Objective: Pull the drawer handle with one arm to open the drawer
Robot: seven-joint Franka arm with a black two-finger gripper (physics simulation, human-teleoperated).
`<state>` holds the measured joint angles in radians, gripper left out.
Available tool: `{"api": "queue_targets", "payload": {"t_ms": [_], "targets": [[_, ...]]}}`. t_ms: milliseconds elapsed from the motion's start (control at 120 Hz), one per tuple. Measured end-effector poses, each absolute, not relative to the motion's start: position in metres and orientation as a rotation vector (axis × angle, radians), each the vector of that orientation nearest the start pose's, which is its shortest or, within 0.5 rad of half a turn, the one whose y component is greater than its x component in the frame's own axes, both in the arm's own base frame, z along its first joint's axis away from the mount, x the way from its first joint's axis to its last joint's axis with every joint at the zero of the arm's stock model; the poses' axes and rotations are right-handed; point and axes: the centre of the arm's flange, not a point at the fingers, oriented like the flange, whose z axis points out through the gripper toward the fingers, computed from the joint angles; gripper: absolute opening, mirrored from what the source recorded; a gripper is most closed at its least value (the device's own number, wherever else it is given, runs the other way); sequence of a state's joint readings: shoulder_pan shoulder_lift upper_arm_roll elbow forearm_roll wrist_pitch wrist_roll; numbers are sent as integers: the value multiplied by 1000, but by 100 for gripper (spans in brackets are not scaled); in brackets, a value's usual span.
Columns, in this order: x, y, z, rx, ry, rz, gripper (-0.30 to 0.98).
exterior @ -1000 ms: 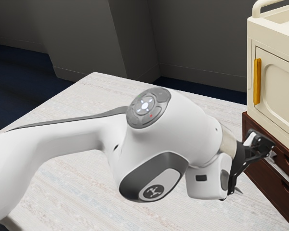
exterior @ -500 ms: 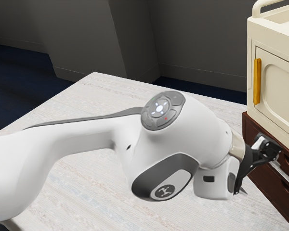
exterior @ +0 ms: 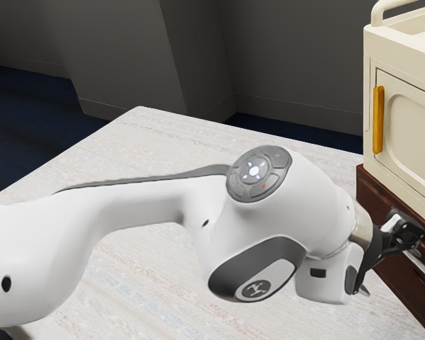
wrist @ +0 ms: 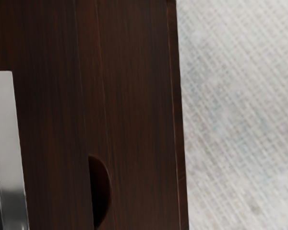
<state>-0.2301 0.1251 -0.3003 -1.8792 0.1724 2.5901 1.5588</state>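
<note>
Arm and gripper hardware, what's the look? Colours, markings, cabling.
Arm: smooth, rounded white shell, dark grey strip along one edge. Round grey button pad with a glowing white centre and a small red mark. Dark grey oval panel with a round logo badge. Cream ring at the wrist. Gripper: black, angular, linkage-style.

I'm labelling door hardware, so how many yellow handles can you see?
1: a long, upright yellow handle, on the cream-coloured cabinet's door, above the dark brown wooden drawers at the exterior view's right. More may be hidden beyond that edge.
</note>
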Motion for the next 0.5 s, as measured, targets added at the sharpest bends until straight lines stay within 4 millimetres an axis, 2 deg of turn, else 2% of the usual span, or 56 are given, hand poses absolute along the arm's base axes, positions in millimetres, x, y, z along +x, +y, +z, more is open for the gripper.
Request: {"api": "queue_targets", "payload": {"t_ms": [142,333,500], "targets": [[540,-316,511,-1216,2404,-629,69],[532,-297,522,-1245,2372,-604,66],[514,-288,524,-1262,2372,-563,67]]}}
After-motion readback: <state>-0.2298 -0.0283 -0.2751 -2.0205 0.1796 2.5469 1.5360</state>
